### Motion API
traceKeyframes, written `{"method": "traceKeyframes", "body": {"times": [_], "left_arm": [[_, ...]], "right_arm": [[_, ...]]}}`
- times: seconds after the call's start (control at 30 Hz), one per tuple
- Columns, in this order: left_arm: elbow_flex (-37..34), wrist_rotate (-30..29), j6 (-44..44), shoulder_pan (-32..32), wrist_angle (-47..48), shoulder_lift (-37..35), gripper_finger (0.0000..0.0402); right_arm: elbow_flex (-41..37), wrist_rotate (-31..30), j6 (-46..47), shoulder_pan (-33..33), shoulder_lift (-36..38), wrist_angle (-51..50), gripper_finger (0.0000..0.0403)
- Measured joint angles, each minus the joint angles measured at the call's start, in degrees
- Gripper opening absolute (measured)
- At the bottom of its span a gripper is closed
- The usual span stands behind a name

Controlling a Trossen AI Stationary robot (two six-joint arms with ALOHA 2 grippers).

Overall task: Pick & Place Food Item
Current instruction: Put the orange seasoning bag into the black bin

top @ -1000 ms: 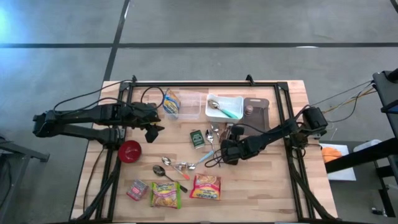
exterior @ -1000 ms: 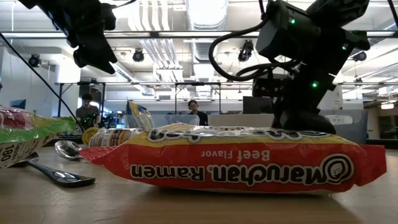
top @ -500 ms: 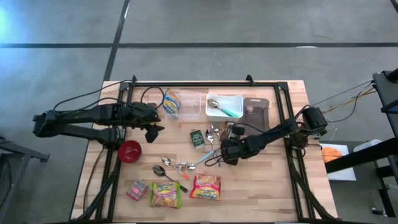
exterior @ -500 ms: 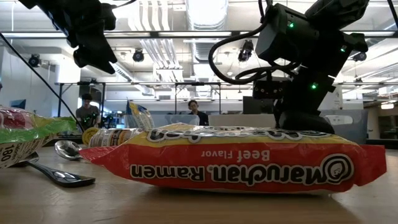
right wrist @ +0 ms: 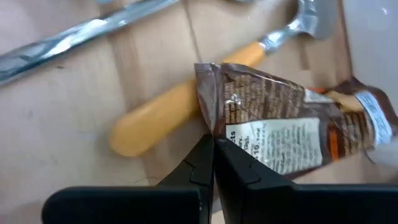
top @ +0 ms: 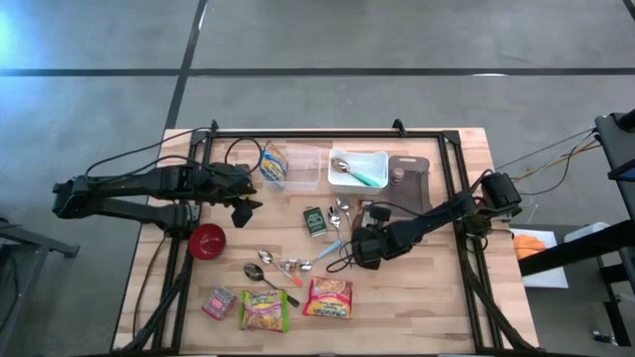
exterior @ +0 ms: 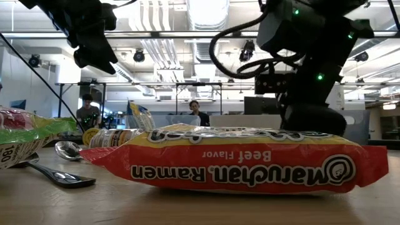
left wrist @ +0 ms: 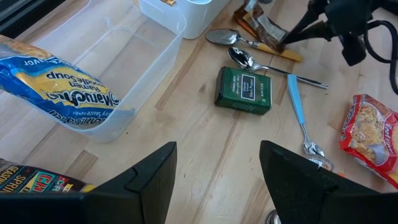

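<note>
A brown snack wrapper (right wrist: 280,124) lies among spoons in the middle of the table, draped over an orange-handled spoon (right wrist: 161,115). My right gripper (right wrist: 213,149) is shut on it; from above, this gripper (top: 353,250) sits right of centre. My left gripper (left wrist: 217,180) hangs open above the table's left part (top: 241,206), holding nothing. A green box (left wrist: 244,90) lies flat between the two grippers. My right gripper pinches the wrapper's end edge (right wrist: 217,134) between its two fingertips. The fingers slant down from the table's right side. The rest of the wrapper stretches away over the spoon's orange handle (right wrist: 186,99); whether it is lifted clear, I cannot tell.
A red ramen pack (top: 328,297), a green one (top: 264,311) and a small pink pack (top: 219,301) lie near the front edge. At the back stand a clear tub with a noodle bag (top: 275,164) and a white tray (top: 369,159). A red bowl (top: 207,240) sits left.
My right gripper's wrist has rolled and tipped slightly where it stands over the spoons; in the low view its body now shows a little higher and further right. The left arm has kept still.
</note>
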State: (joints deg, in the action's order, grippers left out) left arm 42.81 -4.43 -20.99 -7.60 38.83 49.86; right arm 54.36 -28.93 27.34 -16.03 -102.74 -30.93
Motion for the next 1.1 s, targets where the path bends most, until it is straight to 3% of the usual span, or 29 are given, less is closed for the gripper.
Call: {"method": "traceKeyframes", "body": {"times": [0.8, 1.1], "left_arm": [[0.0, 0.0, 0.0, 0.0, 0.0, 0.0, 0.0235], [0.0, 0.0, 0.0, 0.0, 0.0, 0.0, 0.0235]], "right_arm": [[19.3, -10.3, 12.8, -3.1, 0.2, -31.8, 0.0008], [21.0, -12.0, 15.7, -3.2, 0.3, -35.5, 0.0008]]}}
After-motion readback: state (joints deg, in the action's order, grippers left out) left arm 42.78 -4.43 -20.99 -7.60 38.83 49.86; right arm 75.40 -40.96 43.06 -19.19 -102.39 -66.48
